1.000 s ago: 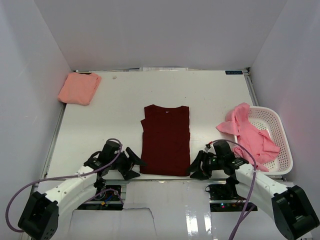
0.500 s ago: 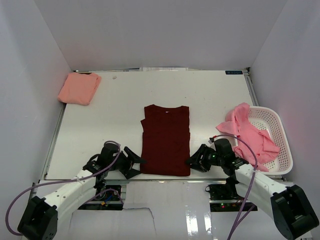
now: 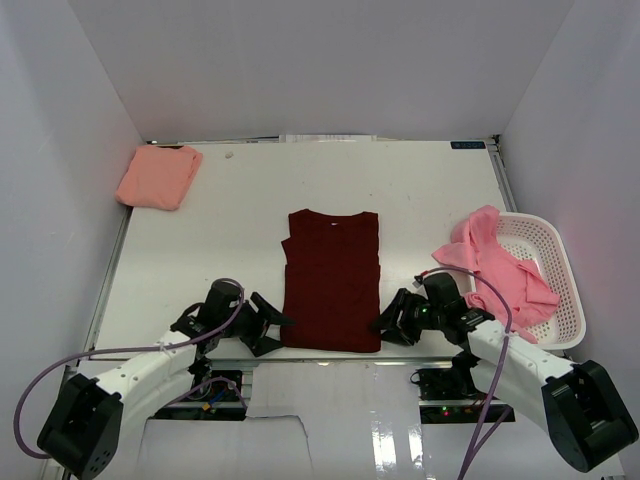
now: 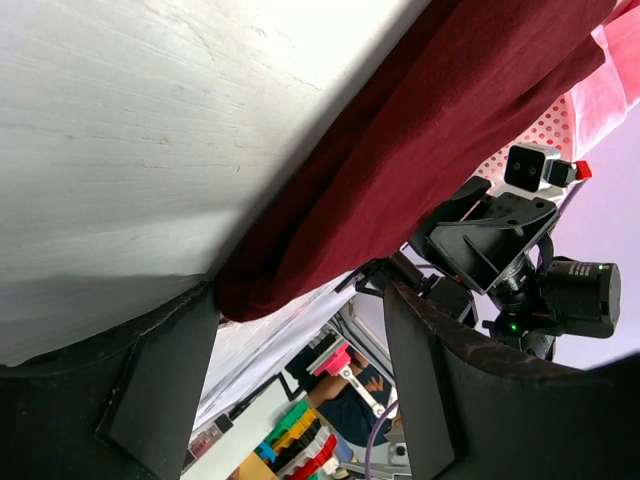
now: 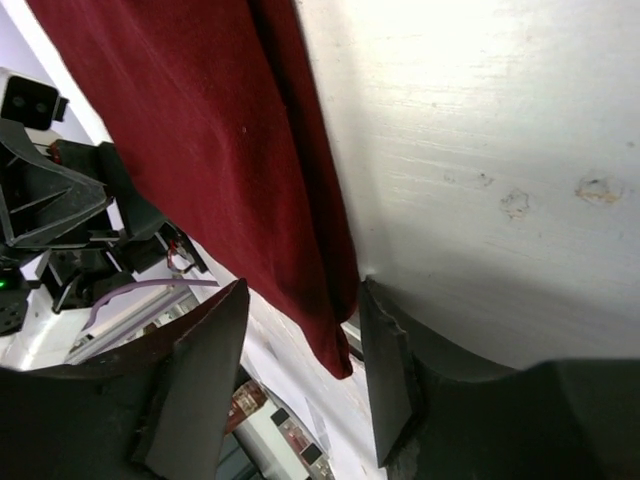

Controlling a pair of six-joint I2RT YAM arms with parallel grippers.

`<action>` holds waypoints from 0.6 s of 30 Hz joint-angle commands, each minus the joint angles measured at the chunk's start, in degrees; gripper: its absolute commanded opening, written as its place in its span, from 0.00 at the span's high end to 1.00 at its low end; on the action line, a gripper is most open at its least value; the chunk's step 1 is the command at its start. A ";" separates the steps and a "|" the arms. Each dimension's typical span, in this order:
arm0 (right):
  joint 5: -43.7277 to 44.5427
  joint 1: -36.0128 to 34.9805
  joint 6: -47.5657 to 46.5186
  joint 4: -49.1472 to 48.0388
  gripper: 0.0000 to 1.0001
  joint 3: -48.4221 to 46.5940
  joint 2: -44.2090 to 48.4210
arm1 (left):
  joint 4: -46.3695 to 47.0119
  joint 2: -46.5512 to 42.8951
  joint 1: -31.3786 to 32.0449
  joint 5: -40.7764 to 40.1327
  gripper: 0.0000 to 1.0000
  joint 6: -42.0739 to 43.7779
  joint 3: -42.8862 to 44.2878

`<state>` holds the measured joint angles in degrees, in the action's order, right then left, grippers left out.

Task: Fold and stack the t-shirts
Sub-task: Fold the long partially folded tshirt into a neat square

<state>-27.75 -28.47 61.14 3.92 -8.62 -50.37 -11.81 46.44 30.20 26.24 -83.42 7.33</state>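
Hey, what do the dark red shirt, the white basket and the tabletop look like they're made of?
The dark red shirt looks like soft, matte knit fabric, probably cotton: it lies limp with rounded folded edges. The white basket is likely rigid plastic: its walls are a regular moulded grid of holes. The tabletop seems a hard white board, perhaps painted or laminate, with faint streaks and scuffs up close.
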 commanded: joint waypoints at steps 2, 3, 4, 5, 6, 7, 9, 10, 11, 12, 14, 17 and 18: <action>0.76 -0.97 -2.43 5.92 0.49 -1.66 -1.40 | -3.66 2.61 0.21 -3.56 0.25 1.41 -0.65; 0.68 -1.06 -2.26 5.49 0.52 -1.40 -1.83 | -3.83 2.78 0.21 -3.39 0.26 1.42 -0.48; 0.50 -1.06 -1.74 4.87 0.55 -0.96 -2.01 | -3.92 2.96 0.21 -3.21 0.27 1.42 -0.48; -0.11 -1.15 -1.47 3.13 0.60 -0.44 -2.36 | -4.01 3.13 0.21 -3.04 0.30 1.50 -0.48; -0.46 -1.32 -1.12 2.33 0.61 0.35 -3.06 | -4.70 3.14 0.21 -2.51 0.32 1.42 -0.48; -0.99 -1.33 -0.77 1.71 0.61 0.53 -3.50 | -5.06 3.05 0.21 -2.25 0.33 1.33 -0.56; -1.34 -1.76 -0.50 0.39 0.61 0.98 -4.47 | -6.81 2.26 0.21 -1.63 0.33 1.15 -0.65; -1.26 -1.94 -0.33 0.04 0.61 1.06 -4.74 | -7.52 1.91 0.21 -1.80 0.33 1.06 -0.65; -1.26 -2.29 -0.15 -0.75 0.62 1.06 -4.91 | -7.96 1.38 0.21 -1.89 0.33 0.63 -1.00; -1.26 -2.38 -0.06 -1.37 0.64 1.41 -5.35 | -7.96 0.51 0.21 -1.98 0.33 0.28 -1.35; -1.61 -2.56 0.11 -2.68 0.74 1.59 -6.23 | -7.87 0.41 0.21 -1.89 0.34 -0.17 -1.88; -1.87 -2.73 -0.06 -3.31 0.88 1.24 -7.55 | -7.26 2.16 0.21 -1.54 0.38 0.09 -1.80; -1.78 -2.73 -0.15 -3.13 0.90 1.15 -7.64 | -7.17 2.69 0.21 -1.54 0.41 0.53 -1.27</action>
<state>-30.11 -30.57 61.47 1.19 -7.97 -57.25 -14.44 47.29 30.17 27.66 -83.64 7.07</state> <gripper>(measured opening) 0.119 0.599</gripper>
